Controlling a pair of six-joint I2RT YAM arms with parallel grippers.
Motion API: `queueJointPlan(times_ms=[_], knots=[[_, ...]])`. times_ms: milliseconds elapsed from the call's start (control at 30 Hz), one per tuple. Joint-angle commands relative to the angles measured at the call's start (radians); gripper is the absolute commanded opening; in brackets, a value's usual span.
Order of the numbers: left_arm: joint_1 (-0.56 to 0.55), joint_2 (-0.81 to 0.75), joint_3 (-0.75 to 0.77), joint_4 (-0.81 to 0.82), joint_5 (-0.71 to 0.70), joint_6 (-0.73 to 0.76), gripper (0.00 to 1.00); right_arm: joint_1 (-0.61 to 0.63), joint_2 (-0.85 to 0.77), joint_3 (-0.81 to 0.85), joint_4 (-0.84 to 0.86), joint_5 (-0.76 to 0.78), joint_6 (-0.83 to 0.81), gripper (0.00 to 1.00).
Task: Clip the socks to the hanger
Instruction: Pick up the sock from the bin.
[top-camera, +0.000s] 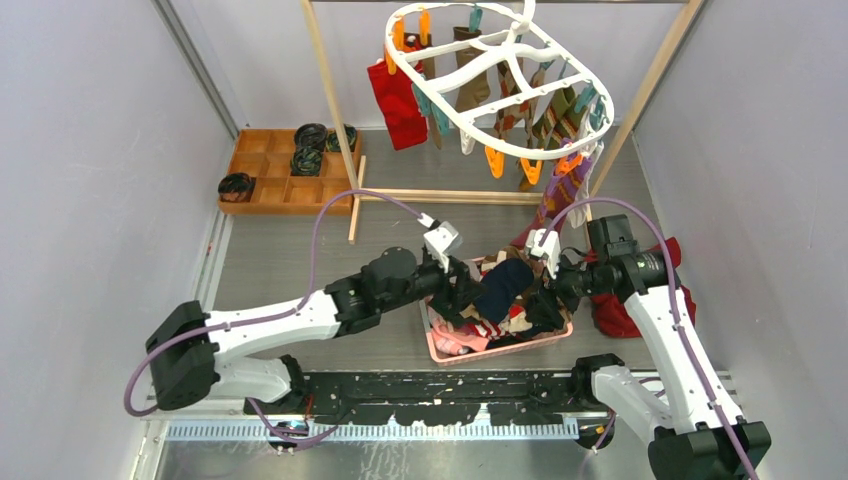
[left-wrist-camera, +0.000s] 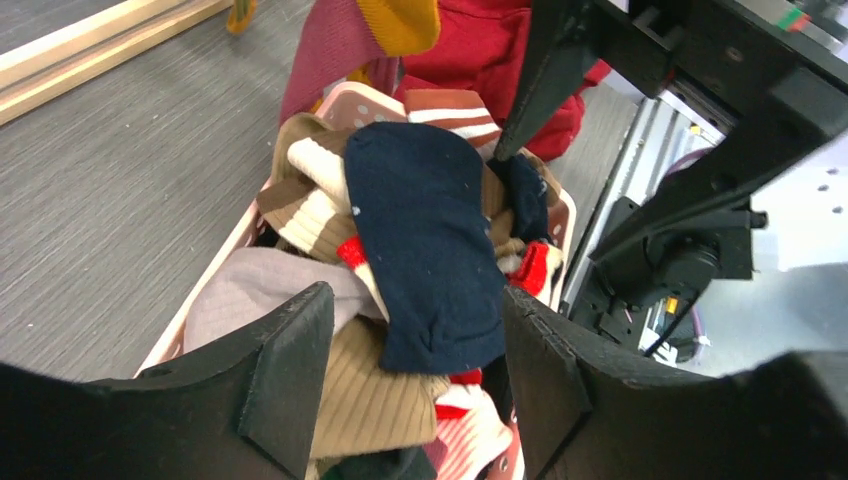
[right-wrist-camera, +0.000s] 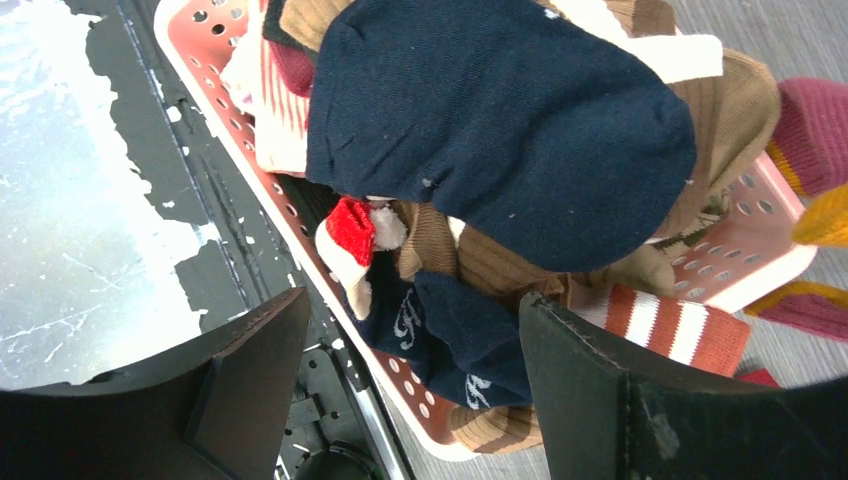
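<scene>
My left gripper hangs over the left side of the pink basket, fingers apart and clamped on nothing. In its wrist view the left fingers stand either side of the near end of the navy sock, and I see a gap between the pads and the cloth.

That navy sock lies on top of the heap of socks in the basket, between my two grippers. Its long axis runs from my left fingertips away toward the back of the basket, so my left fingers straddle it across its width. I judge this the relation that counts: closing here should pinch one end and leave the rest free to hang.

My right gripper is at the basket's right side, fingers also apart and empty. From its wrist camera the navy sock sits ahead of the fingertips, not between them; below the right fingers lies a darker lettered sock. So I reckon the left is better placed.

The hanger hangs well apart, beyond the basket, with several socks already clipped on.
</scene>
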Motion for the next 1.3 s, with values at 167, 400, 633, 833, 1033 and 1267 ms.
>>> queueJointPlan(times_ms=[167, 400, 633, 833, 1033, 1267], knots=[[-0.011, 0.150, 0.148, -0.086, -0.062, -0.035, 0.51, 0.003, -0.024, -0.005, 0.058, 0.060, 0.058, 0.82], [-0.013, 0.191, 0.192, -0.122, 0.025, -0.081, 0.21, 0.003, -0.034, -0.009, 0.060, 0.066, 0.062, 0.82], [-0.013, 0.181, 0.224, -0.158, 0.048, -0.070, 0.01, 0.004, -0.040, -0.006, 0.057, 0.063, 0.063, 0.82], [-0.011, 0.129, 0.224, -0.176, -0.012, -0.048, 0.00, 0.001, -0.047, -0.005, 0.058, 0.059, 0.065, 0.82], [0.003, 0.010, 0.224, -0.225, -0.065, -0.049, 0.00, -0.008, -0.061, -0.004, 0.061, 0.053, 0.072, 0.83], [0.062, -0.146, 0.191, -0.278, 0.031, -0.118, 0.00, -0.013, -0.066, -0.005, 0.068, 0.051, 0.079, 0.84]])
